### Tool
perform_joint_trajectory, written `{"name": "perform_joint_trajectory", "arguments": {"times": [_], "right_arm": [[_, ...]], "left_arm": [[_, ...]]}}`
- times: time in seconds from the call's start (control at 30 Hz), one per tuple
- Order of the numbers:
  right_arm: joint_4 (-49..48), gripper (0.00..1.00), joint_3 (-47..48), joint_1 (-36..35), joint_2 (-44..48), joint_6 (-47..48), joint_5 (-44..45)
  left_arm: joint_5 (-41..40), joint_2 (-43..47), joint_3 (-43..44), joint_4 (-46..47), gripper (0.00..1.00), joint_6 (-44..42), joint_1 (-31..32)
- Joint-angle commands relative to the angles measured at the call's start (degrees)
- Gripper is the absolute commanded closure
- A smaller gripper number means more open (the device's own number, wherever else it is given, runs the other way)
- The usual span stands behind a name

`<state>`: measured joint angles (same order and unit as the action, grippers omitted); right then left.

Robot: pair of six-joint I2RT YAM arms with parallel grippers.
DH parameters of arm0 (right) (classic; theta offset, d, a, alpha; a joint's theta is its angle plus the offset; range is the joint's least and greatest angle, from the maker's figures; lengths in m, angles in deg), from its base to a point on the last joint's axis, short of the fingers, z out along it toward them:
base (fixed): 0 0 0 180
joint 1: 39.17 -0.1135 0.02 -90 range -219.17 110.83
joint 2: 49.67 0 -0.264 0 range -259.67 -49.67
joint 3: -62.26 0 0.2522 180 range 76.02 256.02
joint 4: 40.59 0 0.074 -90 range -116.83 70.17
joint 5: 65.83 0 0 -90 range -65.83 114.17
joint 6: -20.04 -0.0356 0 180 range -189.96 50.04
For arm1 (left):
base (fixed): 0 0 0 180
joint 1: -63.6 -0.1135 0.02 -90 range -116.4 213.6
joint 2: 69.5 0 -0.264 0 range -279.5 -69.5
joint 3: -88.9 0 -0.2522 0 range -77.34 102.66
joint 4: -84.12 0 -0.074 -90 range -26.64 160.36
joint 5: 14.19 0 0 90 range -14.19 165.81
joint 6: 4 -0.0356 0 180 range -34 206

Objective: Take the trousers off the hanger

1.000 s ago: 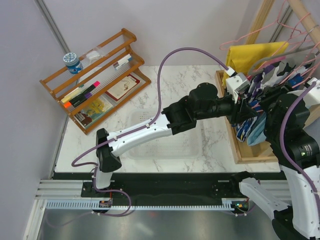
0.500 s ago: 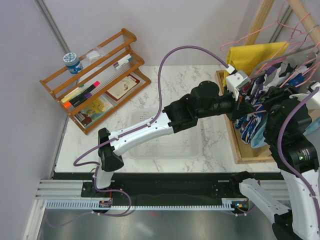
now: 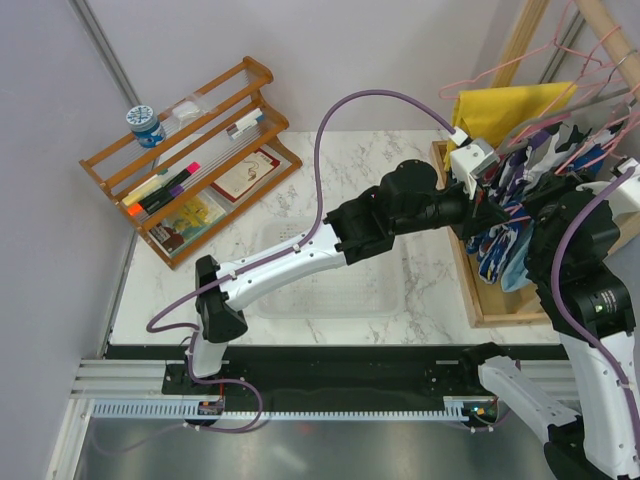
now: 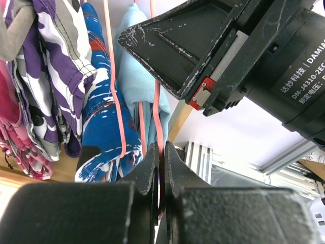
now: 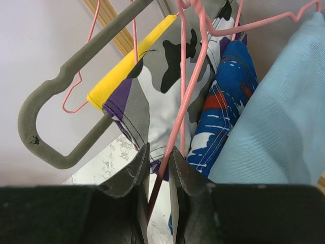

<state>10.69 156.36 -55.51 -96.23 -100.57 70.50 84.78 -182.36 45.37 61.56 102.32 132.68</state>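
The sky-blue trousers (image 4: 138, 76) hang on a thin pink hanger (image 4: 157, 109) among patterned clothes on the rack at the right; they also show in the right wrist view (image 5: 284, 127) and the top view (image 3: 522, 268). My left gripper (image 4: 161, 152) is shut on a pink wire of the hanger, just below the trousers' fold. My right gripper (image 5: 158, 165) has its jaws nearly closed with a pink hanger wire (image 5: 195, 81) pinched between them, left of the trousers. In the top view both grippers, left (image 3: 497, 213) and right (image 3: 540, 200), meet at the bunch of clothes.
A grey hanger (image 5: 76, 76), a yellow cloth (image 5: 127, 61) and blue-white-purple patterned clothes (image 4: 104, 127) hang close beside. A wooden crate (image 3: 470, 290) stands under the rack. A clear plastic tray (image 3: 385, 290) lies mid-table. A wooden shelf (image 3: 190, 160) stands at the far left.
Both grippers stay at the bunch of clothes. The left wrist has shifted slightly, and the hanging clothes have swung a little with it.
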Motion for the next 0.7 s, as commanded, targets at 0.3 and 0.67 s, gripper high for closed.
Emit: {"name": "perform_joint_trajectory", "arguments": {"times": [0.3, 0.67], "right_arm": [[-9.0, 0.96, 5.4, -0.3, 2.0, 3.7, -14.2], [-9.0, 0.98, 8.8, -0.3, 1.1, 0.2, -23.5]], "left_arm": [[3.8, 6.9, 0.8, -1.2, 0.98, 3.4, 0.8], [6.8, 9.5, 0.5, -2.4, 0.98, 4.2, 0.9]]}}
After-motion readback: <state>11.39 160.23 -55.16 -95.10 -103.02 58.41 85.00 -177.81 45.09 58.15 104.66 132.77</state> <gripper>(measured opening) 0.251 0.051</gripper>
